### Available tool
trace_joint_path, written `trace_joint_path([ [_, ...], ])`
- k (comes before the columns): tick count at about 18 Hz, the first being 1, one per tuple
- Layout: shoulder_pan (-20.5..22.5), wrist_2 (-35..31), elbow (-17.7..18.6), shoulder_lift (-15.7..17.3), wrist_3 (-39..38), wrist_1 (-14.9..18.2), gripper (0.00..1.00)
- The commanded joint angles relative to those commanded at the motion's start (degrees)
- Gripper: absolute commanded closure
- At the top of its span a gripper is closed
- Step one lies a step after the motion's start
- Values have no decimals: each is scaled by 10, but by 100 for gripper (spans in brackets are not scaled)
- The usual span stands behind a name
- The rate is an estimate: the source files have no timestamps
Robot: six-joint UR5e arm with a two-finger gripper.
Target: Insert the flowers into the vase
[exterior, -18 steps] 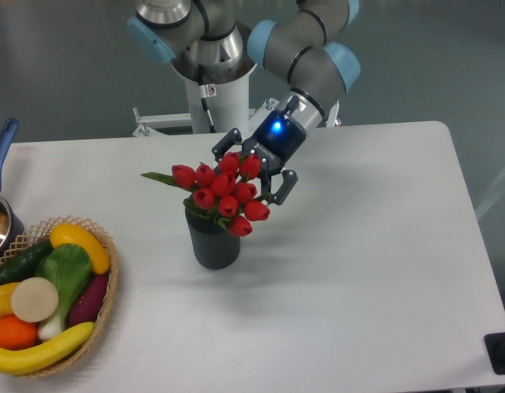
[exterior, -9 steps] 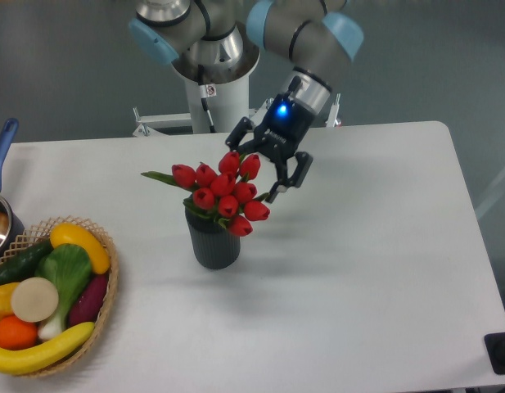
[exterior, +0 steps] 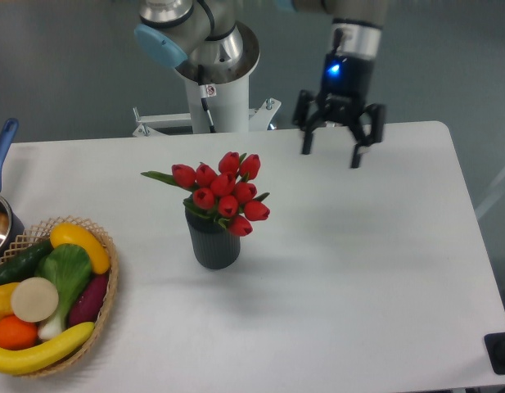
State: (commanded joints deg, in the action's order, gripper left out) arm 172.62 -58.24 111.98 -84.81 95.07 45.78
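The flowers, a bunch of red tulip buds with green leaves, stand in the vase, a dark grey ribbed cylinder left of the table's middle. Their stems are hidden inside it, and the buds lean out over its rim. My gripper hangs above the back of the table, well to the right of the flowers and higher than them. Its fingers are spread open and point down, with nothing between them.
A wicker basket of vegetables and fruit sits at the front left corner. A pot with a blue handle shows at the left edge. The robot's base stands behind the table.
The gripper let go of the flowers, then rose and swung away to the right and back. The flowers stayed in the vase.
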Motion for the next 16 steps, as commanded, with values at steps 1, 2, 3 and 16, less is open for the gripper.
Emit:
trace_joint_path([
  [1,3,-29,-7,3,29,11,0],
  [2,6,-54,-13,6,56,30,0],
  [3,11,-72,-20,10,81,51,0],
  [16,129,-87,-76,13,382,278,0],
])
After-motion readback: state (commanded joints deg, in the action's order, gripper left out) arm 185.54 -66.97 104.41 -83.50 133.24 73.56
